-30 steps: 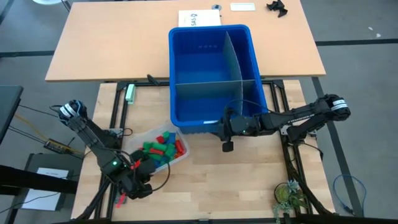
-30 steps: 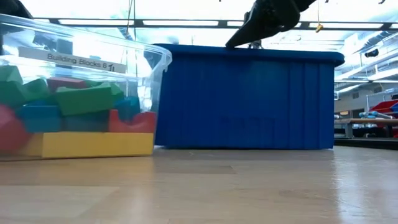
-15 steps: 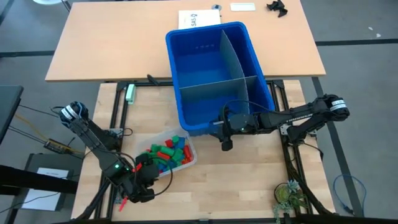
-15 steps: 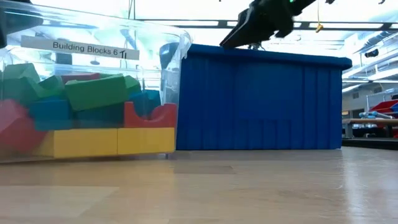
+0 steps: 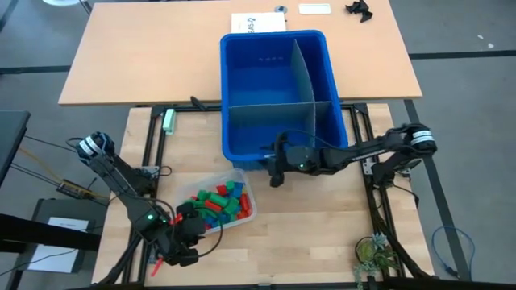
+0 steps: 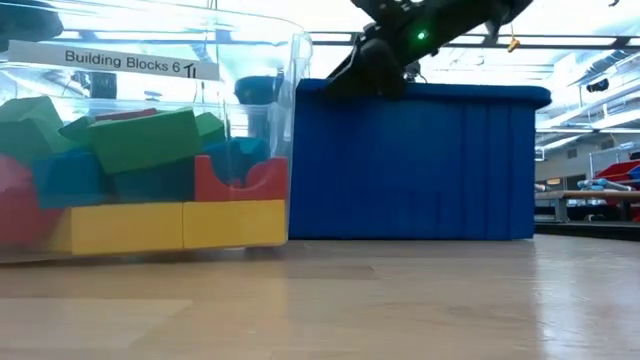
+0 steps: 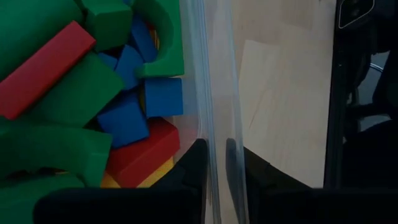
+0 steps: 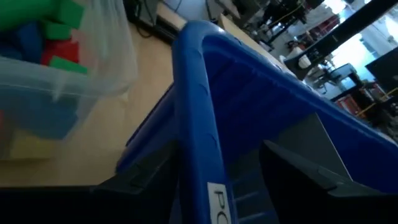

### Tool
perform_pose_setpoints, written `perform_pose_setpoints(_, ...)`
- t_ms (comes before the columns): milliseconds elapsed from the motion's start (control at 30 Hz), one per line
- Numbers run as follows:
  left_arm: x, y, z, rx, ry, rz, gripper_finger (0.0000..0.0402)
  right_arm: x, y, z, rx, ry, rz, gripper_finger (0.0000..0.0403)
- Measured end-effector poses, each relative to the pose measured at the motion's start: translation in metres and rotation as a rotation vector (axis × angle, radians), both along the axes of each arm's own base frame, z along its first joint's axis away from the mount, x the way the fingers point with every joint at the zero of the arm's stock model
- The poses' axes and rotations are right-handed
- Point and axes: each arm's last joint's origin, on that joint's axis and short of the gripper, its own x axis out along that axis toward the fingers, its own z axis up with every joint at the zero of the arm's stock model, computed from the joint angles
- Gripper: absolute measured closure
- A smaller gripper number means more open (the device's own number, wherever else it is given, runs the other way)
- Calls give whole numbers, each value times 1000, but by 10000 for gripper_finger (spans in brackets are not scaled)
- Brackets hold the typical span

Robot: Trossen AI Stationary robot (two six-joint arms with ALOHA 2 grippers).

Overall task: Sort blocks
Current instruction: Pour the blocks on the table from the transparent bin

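At the desk's near-left corner, left hand [image 5: 184, 235] low and clenched on the clear tub's [image 5: 246, 211] wall, one finger inside, one outside. Blocks [image 5: 216, 201] heaped in that tub, red, green, blue, yellow. At the large blue bin's [image 5: 242, 157] near rim, right hand [image 5: 278, 161] straddling the wall, arm stretched flat across the desk [image 5: 322, 234]; grip there impossible to tell.

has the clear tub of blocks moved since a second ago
Yes. In the high view the clear tub, its wall pinched by the left hand, has slid rightward across the table, ending nearer the blue bin's front left corner.
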Motion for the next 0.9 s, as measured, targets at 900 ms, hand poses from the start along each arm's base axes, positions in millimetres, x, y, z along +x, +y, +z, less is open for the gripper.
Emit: perform_pose_setpoints(900, 44, 13, -6, 151, -144, -115, 349, -72, 100, 31, 257, 142, 335, 186)
